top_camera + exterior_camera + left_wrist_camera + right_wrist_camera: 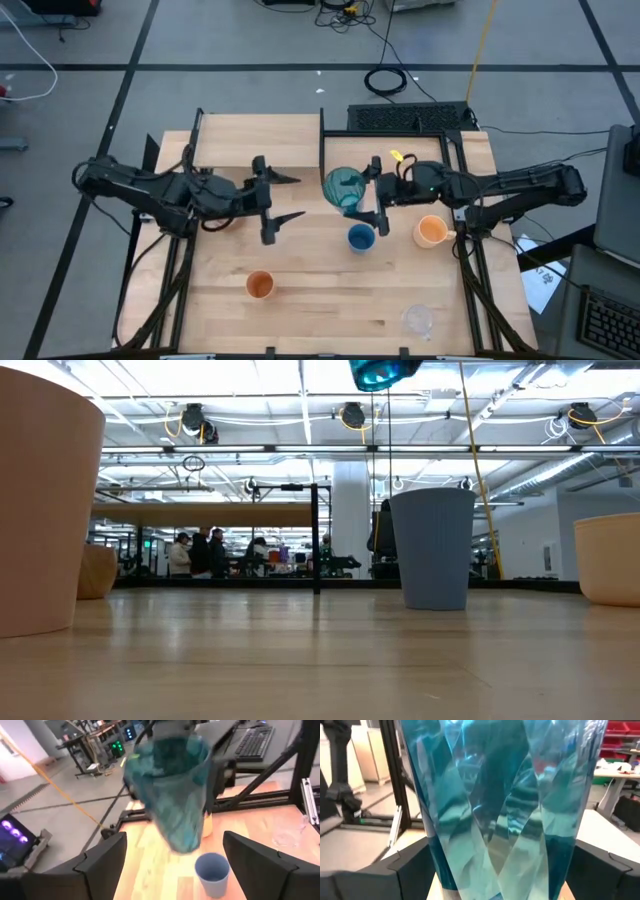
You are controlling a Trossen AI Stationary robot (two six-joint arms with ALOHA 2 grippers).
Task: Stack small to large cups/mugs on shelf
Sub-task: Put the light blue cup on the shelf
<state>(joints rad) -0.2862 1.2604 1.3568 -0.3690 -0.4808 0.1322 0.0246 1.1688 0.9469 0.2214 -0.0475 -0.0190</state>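
A: The right gripper [378,190] has its fingers closed around the teal tumbler [343,188], lifted clear above the blue cup [360,238] at the bench [330,300] centre. It could tilt out.

B: The left gripper [285,198], at nine o'clock, fingers spread, empty, could bump it. Smooth wood; open workshop, people far behind.

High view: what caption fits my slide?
Right hand lifts the teal tumbler above the blue cup; left hand waits open.

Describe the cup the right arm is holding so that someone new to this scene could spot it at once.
Look near the table's middle, just right of the shelf's black upright. The right gripper holds the teal tumbler in the air above the blue cup. It alone is see-through, faceted and lifted.
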